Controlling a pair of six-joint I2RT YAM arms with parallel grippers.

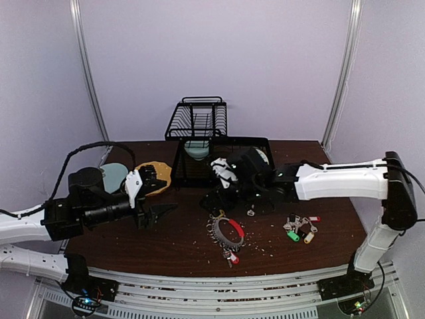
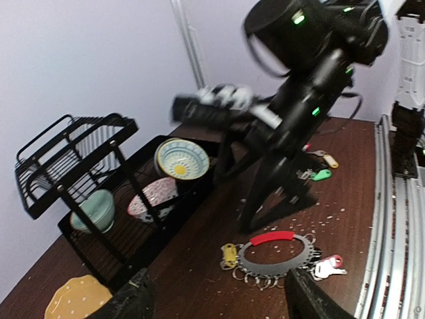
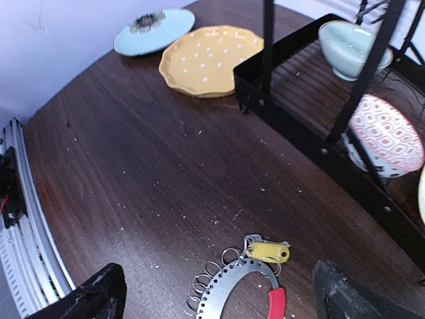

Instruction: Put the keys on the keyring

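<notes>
Keyring (image 1: 228, 232) w/ its keys (image 2: 328, 267) lies flat on the desk (image 1: 166, 247) in front of the rack (image 1: 198, 118). My left end effector (image 1: 159, 214) & right end effector (image 1: 214, 198) hang there too, both spread, empty. Risk: ring's thin & flat, so a shallow pinch could skid it off, or my arms clash.

place: robot lab test cell
walls: plain lilac panels (image 1: 265, 66), metal corner posts (image 1: 89, 80)
surface: dark wood bench (image 1: 179, 246), aluminium rails (image 1: 219, 292) along near edge
rig: left arm (image 1: 86, 211), right arm (image 1: 339, 179) mounted there
</notes>
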